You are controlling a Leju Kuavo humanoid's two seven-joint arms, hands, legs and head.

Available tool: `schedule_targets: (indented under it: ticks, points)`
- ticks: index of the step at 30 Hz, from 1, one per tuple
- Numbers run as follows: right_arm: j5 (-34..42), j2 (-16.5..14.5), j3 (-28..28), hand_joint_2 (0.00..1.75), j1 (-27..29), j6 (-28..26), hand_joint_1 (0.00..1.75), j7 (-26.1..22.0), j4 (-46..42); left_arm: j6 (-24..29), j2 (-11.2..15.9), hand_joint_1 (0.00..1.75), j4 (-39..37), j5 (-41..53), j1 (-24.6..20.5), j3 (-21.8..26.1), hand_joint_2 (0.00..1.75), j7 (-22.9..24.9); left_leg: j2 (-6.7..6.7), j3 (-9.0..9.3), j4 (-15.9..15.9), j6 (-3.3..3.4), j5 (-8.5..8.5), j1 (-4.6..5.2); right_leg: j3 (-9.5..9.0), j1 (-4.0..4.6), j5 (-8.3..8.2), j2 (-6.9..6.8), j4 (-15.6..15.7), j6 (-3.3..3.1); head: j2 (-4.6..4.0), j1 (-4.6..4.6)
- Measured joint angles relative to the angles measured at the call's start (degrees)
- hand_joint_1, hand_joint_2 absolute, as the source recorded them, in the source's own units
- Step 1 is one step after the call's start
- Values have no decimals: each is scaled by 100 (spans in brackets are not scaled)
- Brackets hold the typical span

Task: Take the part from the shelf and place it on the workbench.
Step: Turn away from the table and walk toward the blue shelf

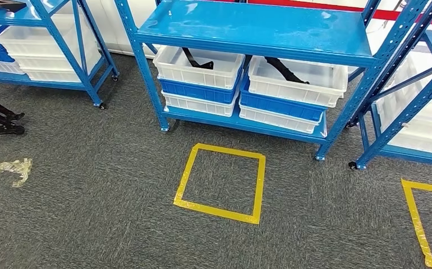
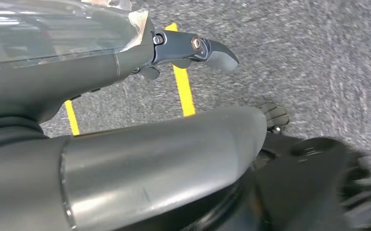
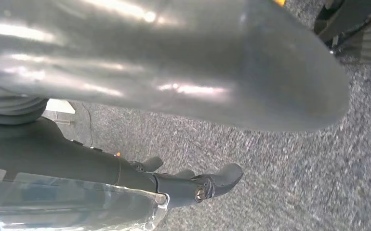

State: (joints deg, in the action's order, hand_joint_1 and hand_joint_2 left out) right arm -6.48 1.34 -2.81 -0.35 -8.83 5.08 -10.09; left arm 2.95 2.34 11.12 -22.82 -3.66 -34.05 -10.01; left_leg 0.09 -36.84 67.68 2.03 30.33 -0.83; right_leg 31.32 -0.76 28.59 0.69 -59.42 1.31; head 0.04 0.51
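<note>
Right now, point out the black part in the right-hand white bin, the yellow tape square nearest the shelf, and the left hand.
black part [image 1: 284, 68], head view, middle of its dark bar.
yellow tape square [image 1: 221, 210], head view, its near edge.
left hand [image 2: 193, 48], left wrist view, a dark finger.

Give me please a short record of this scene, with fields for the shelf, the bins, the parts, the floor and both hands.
shelf: blue metal rack on casters, straight ahead
bins: two stacks of white and blue bins on its lowest level, left stack, right stack
parts: a black part in the top left bin, another black part in the top right bin
floor: grey carpet, yellow tape square before the shelf
left hand: hanging over the carpet, holds nothing
right hand: hanging over the carpet, holds nothing
task state: no part taken yet
</note>
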Motion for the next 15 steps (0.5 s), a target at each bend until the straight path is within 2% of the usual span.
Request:
schedule_targets:
  ticks: [1,2,3,5,7,8,10,11,12,13,14,15]
  points:
    - [-2,-5,1,0,-5,-4,0,3,-1,0,3,0,-3,0,-2,1,0,1,-7,154,-348,92,-164,51,-14,40,12,8,-2,-5,0,-4]
    - [-3,-10,2,0,-10,-10,0,4,-1,0,4,0,-5,-1,-7,1,0,1,-4,269,-604,148,-259,94,-20,57,21,13,-1,-5,0,-6]
    - [-5,-13,2,0,-15,-14,0,6,-1,0,4,0,-8,-2,-12,2,0,2,7,323,-734,176,-286,126,-21,67,29,15,3,2,0,-9]
    - [-10,-9,4,0,-23,-19,0,10,-1,0,-1,0,-10,-5,-14,2,0,5,34,350,-815,161,-286,148,-20,70,39,11,31,34,0,-4]
    - [-17,-1,6,0,-24,-19,0,13,-1,-1,-13,0,-10,-7,-10,2,0,7,42,423,-935,150,-335,123,17,71,98,-4,-62,67,0,-5]
    - [-19,3,7,0,-25,-20,0,14,-1,-1,-19,0,-10,-7,-11,2,0,7,47,462,-989,149,-357,105,104,74,191,-11,-248,70,0,-16]
    - [-21,12,8,0,-24,-20,0,15,-1,1,-28,0,-10,-7,-15,3,0,8,60,491,-1021,166,-356,96,465,61,481,-16,-947,60,0,-32]
    - [-21,15,9,0,-23,-21,0,17,-1,2,-33,0,-10,-7,-16,4,0,12,63,495,-1020,170,-345,97,663,52,591,-17,-1296,74,0,-37]
    - [-21,20,10,0,-19,-22,0,19,-1,2,-39,0,-10,-7,-15,4,0,19,64,506,-1019,169,-330,98,794,39,623,-18,-1503,111,0,-39]
    - [-21,22,11,0,-13,-23,0,21,-1,2,-45,0,-10,-7,-14,4,0,29,59,523,-1017,162,-314,94,816,25,559,-20,-1490,167,0,-42]
    - [-21,26,12,0,-8,-25,0,23,-1,2,-52,0,-10,-7,-14,4,0,41,54,552,-1014,147,-291,89,716,8,404,-26,-1236,239,0,-47]
    - [-21,30,13,0,-4,-25,0,25,-1,1,-57,0,-10,-7,-13,4,0,49,50,583,-1007,126,-263,84,542,-10,213,-41,-843,307,0,-51]
